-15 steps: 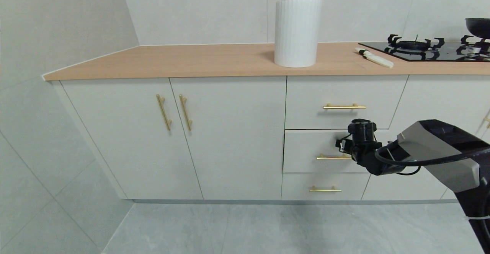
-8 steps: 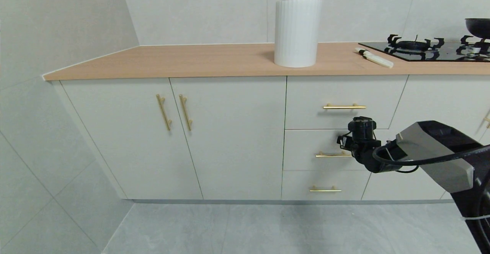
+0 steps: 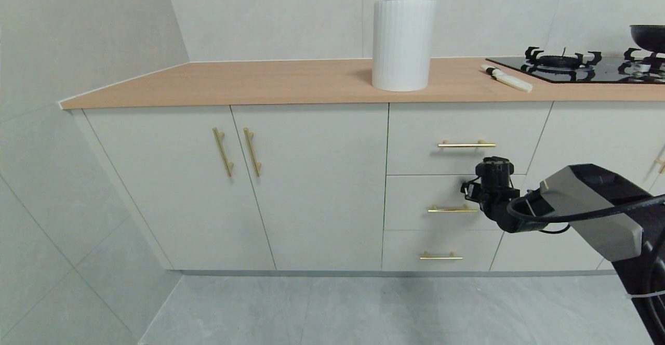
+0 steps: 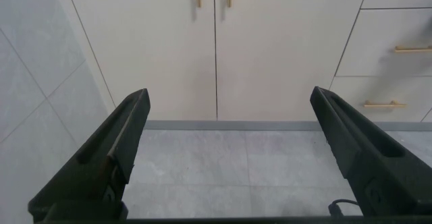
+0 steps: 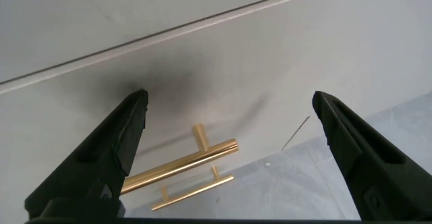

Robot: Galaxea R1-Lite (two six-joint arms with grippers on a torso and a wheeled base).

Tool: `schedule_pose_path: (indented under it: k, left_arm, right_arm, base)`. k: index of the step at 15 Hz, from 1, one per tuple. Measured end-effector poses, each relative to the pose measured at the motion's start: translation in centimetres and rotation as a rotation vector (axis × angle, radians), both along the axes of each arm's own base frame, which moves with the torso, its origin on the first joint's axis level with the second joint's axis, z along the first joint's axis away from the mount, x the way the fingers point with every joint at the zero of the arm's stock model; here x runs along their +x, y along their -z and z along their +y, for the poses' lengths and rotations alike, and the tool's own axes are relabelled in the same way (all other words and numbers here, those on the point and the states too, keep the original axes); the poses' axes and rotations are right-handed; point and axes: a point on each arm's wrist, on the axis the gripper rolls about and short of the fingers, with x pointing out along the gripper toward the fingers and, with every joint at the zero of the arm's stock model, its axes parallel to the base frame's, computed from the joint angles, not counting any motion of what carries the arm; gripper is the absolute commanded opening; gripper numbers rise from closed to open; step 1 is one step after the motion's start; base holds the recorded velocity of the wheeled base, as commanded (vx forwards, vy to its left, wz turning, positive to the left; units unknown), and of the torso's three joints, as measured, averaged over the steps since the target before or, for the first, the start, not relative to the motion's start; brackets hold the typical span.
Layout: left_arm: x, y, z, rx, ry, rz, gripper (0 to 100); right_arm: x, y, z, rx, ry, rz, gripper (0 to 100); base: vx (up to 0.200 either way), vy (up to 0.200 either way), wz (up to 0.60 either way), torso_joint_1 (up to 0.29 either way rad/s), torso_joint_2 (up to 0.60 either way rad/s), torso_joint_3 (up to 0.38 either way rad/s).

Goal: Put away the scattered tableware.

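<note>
Facing a run of pale kitchen cabinets under a wooden countertop [image 3: 260,82], the robot holds its right gripper [image 3: 470,191] just in front of the middle drawer [image 3: 415,191] in a stack of three. The gripper sits close to the drawer's brass handle [image 3: 449,209] without gripping it. In the right wrist view its fingers [image 5: 121,146] are spread wide with nothing between them, and the handle [image 5: 182,166] lies past the tips.

A second ago a dark gap showed along the top of this drawer, and its front stood slightly out from its neighbours. Now the gap is gone and the front lies flush. The gripper has also lifted a little, so the drawer appears to have just been pushed shut, and that part of the job looks finished.

One piece of tableware is left out: a pale, slim utensil [image 3: 506,78], possibly a sheathed knife, lying flat on the countertop just beside the gas hob [image 3: 571,67]. It is well apart from both arms. A tall white ribbed canister [image 3: 403,44] stands farther along the countertop.

The left gripper [image 4: 229,96] hangs low, also released and empty, pointing level towards the cabinet doors.
</note>
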Motion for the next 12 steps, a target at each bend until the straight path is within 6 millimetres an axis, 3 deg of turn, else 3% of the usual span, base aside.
schedule_pose_path:
  k: [3,6,9,12]
  left_arm:
    - [0.0,0.0,0.0,0.0,0.0,0.0,100]
    - [0.0,0.0,0.0,0.0,0.0,0.0,100]
    - [0.0,0.0,0.0,0.0,0.0,0.0,100]
    - [0.0,0.0,0.0,0.0,0.0,0.0,100]
  right_arm:
    - [-1.6,-0.2,0.1,-0.002,-0.022,0.052,100]
    - [-4.0,-1.9,0.5,0.004,-0.07,0.096,100]
    - [-8.0,-4.6,1.0,0.005,-0.106,0.131,100]
    - [-13.1,-8.7,1.3,0.008,-0.139,0.114,100]
  base:
    - [0.0,0.0,0.0,0.0,0.0,0.0]
    - [0.0,0.0,0.0,0.0,0.0,0.0]
    - [0.0,0.0,0.0,0.0,0.0,0.0]
    - [0.0,0.0,0.0,0.0,0.0,0.0]
